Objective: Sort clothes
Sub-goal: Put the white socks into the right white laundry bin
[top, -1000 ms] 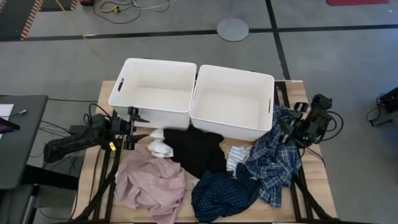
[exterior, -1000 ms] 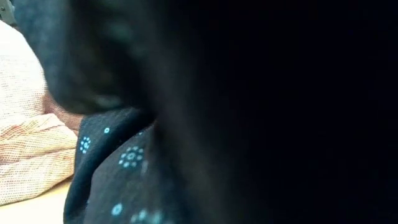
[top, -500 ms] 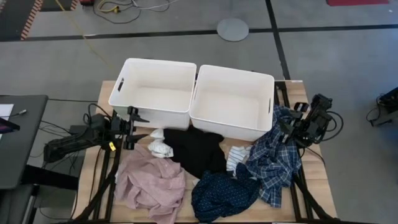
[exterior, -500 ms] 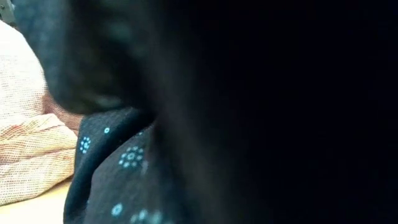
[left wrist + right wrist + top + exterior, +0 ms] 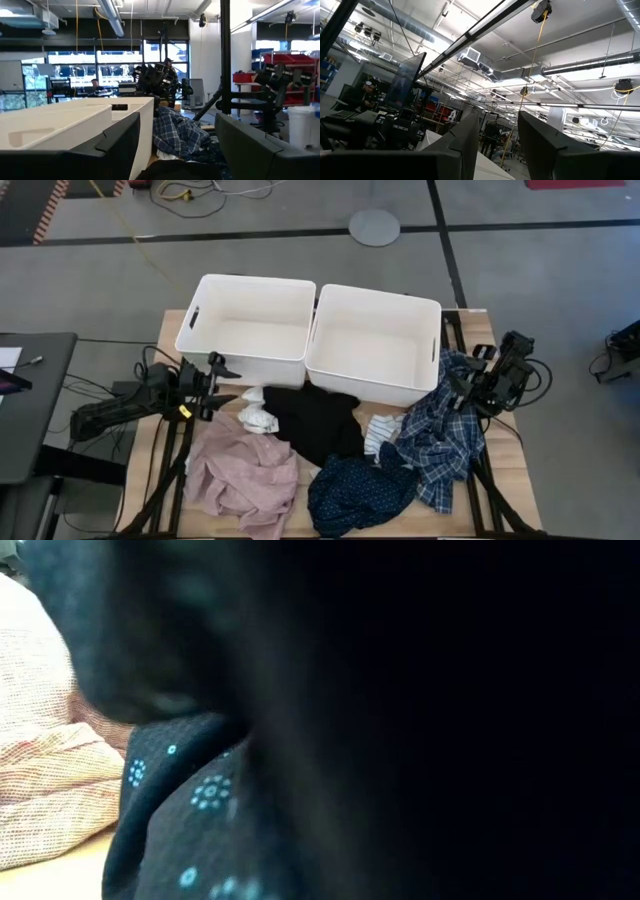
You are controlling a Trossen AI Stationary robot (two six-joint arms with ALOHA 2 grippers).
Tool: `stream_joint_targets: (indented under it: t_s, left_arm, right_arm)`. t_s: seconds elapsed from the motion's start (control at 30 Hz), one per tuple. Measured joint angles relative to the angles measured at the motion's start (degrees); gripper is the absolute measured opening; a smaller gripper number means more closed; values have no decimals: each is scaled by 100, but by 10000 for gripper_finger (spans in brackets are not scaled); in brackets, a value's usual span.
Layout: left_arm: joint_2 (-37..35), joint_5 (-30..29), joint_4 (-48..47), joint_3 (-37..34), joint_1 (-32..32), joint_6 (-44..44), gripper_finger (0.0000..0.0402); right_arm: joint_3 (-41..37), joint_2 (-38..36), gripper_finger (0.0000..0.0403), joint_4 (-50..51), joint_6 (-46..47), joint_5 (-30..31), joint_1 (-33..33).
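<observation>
- Wooden table [image 5: 505, 480] carries two white bins [image 5: 310, 335] side by side at its far edge.
- Clothes lie in front of them: pink garment [image 5: 243, 473], black garment [image 5: 318, 423], navy dotted garment [image 5: 357, 491], plaid shirt [image 5: 436, 438] — socks [image 5: 256, 414] between.
- Left gripper [image 5: 223, 385] hovers beside the socks, fingers spread, empty.
- Right gripper [image 5: 452, 387] sits at the plaid shirt's edge (fingers apart, holding nothing).

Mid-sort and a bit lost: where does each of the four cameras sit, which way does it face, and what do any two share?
High: overhead, straight down; both arms, left gripper, right gripper, two bins.
Low: table height, blocked by the navy dotted garment; no arm shows.
Left wrist: level across the table past its own fingers to the plaid shirt.
Right wrist: tilted up at the ceiling past its fingers.
High and left wrist share the plaid shirt.
</observation>
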State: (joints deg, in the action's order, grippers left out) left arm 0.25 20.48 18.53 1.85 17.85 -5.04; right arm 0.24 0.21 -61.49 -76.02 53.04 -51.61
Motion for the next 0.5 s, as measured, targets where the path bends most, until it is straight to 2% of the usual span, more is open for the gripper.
stream_joint_targets:
  t_s: [0.37, 0.5]
  left_arm:
    - [0, 51, 65, 1, 0, -695, 251]
    - [4, 375, 592, 13, -9, -1166, 251]
  right_arm:
    - [0, 0, 154, 0, 1, 0, 1]
    - [1, -2, 154, 0, 1, 0, -1]
